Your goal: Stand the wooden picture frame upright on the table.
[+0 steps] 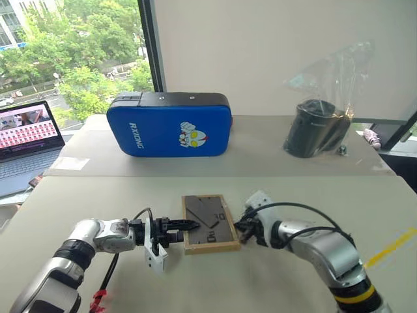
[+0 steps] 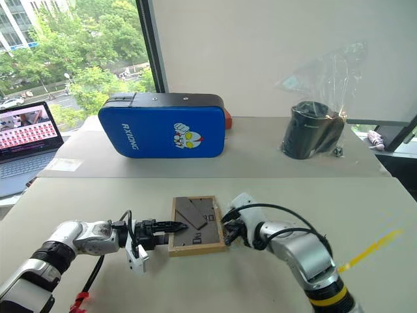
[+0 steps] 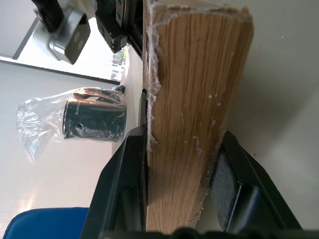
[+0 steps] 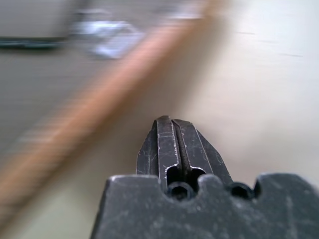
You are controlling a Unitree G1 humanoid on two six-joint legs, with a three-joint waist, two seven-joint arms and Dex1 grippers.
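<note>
Lying face-down in the middle of the table [image 1: 78, 195], wooden picture frame [image 1: 210, 223] is pinched along its rail by left gripper [image 3: 179, 164]; right gripper [image 4: 172, 130], fingers pressed together, is just beside the opposite rail. Shallow edge grip may slip when tilting.

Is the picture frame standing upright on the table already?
No, the picture frame lies flat, dark back up, on the table.

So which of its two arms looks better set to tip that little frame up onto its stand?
The left. The left gripper is already clamped on the wooden picture frame by its left edge, back up on the table. The right gripper, shut, sits beside the opposite edge.
</note>
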